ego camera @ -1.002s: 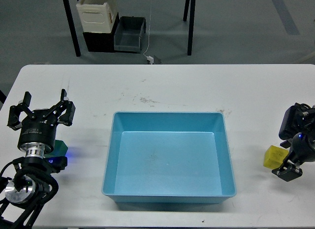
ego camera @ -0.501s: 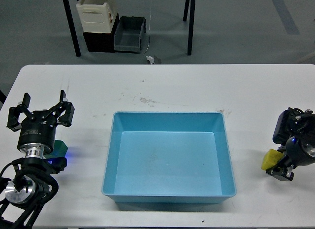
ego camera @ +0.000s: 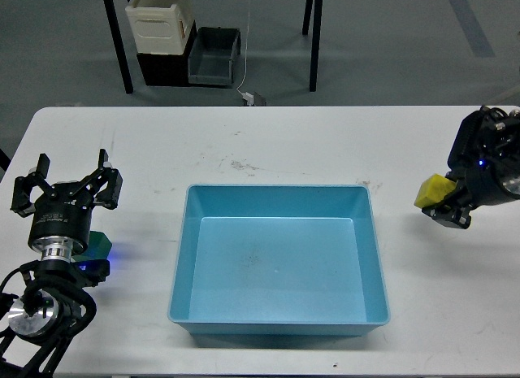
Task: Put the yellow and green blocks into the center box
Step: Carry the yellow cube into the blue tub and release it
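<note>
The light-blue center box (ego camera: pixel 370 232) sits mid-table and holds nothing. My right gripper (ego camera: pixel 440 201) is shut on the yellow block (ego camera: pixel 431 190) and holds it lifted above the table, just right of the box's far right corner. The dark green block (ego camera: pixel 101 244) rests on the table at the left, mostly hidden behind my left arm. My left gripper (ego camera: pixel 69 185) is open, its fingers (ego camera: pixel 107 183) spread, just beyond the green block and not touching it.
A white table (ego camera: pixel 268 142) carries everything. Beyond its far edge, on the floor, stand a cream-white container (ego camera: pixel 160 22), a small grey bin (ego camera: pixel 214 57) and black table legs (ego camera: pixel 119 45).
My right gripper has risen and moved to the left and away from me with the yellow block, which has left the table. The left arm has barely moved.
</note>
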`<action>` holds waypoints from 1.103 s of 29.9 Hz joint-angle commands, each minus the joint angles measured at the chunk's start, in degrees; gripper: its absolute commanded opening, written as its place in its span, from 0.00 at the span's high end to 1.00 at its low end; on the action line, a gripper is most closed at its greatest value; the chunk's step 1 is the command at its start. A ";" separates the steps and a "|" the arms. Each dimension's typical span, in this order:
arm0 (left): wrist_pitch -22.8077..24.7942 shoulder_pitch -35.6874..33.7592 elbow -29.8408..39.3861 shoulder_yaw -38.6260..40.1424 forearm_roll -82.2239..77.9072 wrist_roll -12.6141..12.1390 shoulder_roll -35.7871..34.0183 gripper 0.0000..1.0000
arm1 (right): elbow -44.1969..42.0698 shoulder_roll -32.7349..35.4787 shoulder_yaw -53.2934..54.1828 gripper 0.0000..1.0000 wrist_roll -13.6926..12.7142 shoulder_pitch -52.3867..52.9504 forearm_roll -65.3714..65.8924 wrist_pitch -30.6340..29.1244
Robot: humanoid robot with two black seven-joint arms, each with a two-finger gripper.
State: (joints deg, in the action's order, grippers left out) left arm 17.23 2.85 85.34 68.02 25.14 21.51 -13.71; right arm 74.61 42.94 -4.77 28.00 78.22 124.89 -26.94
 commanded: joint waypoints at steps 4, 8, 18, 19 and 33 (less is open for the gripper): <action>0.00 -0.04 0.00 0.01 0.09 -0.06 -0.18 0.00 | 4.92 -3.11 3.19 0.96 0.00 8.08 -2.80 -0.74; -0.35 -0.92 0.00 0.01 0.00 -0.15 -0.44 0.00 | 5.45 -11.90 1.88 0.96 0.00 9.93 -4.74 -1.06; -0.88 -2.15 0.09 0.36 0.00 -0.06 -0.70 0.00 | 4.84 -25.88 -7.08 0.95 0.00 9.58 -5.80 -1.06; -0.88 -2.15 0.01 0.71 0.00 -0.06 -0.70 0.00 | 4.67 -26.76 -8.14 0.95 0.00 9.23 -5.89 -1.06; -0.88 -2.68 0.00 1.77 0.09 -0.06 -0.79 0.00 | -10.27 -34.68 -8.15 0.55 0.00 -3.51 -5.98 -1.06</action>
State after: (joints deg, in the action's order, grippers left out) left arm 16.26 0.11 85.35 69.20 25.24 21.45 -14.42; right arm 67.79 9.75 -14.51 27.98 77.65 119.10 -28.00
